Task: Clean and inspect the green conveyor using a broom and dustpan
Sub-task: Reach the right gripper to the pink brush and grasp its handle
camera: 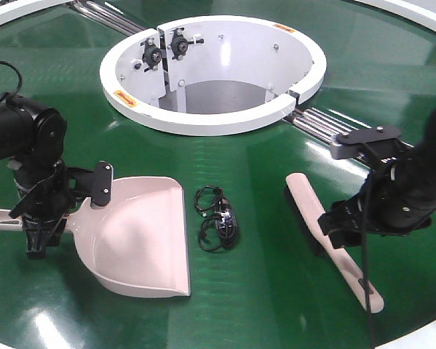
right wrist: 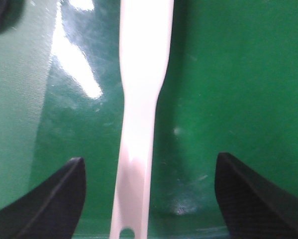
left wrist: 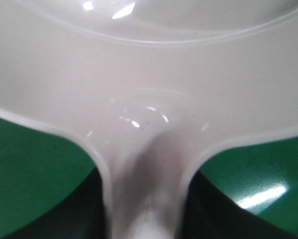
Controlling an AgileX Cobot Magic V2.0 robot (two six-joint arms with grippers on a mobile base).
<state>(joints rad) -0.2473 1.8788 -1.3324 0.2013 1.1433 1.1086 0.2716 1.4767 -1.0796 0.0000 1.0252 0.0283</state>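
1. The dustpan (camera: 141,233) lies flat on the green conveyor (camera: 261,145), its wide mouth turned toward a black cable tangle (camera: 218,219) just beside the lip. This looks like a catching position.
2. The left hand (camera: 39,218) sits at the neck of the dustpan's handle. In the left wrist view its dark fingers (left wrist: 89,214) press against both sides of the pale handle, so I judge it clamped there, pinning the pan against a sweep.
3. The broom (right wrist: 141,99) lies bristles-down on the far side of the tangle from the pan. That puts the debris between the two tools.
4. The right hand (right wrist: 149,159) hovers over the broom's handle with its fingers spread wide and the handle centred in the gap, touching neither finger. It holds nothing, and the grasp is not yet made.
5. Open room: the counter between broom and pan is bare belt apart from the tangle, a short clear path for a sweep.
6. Edges to mind: the white ring housing (camera: 203,120) and the silver rollers (camera: 327,120) lie behind the tools, and the white rim (camera: 421,338) is near the broom's handle end, which leaves little room to draw back.
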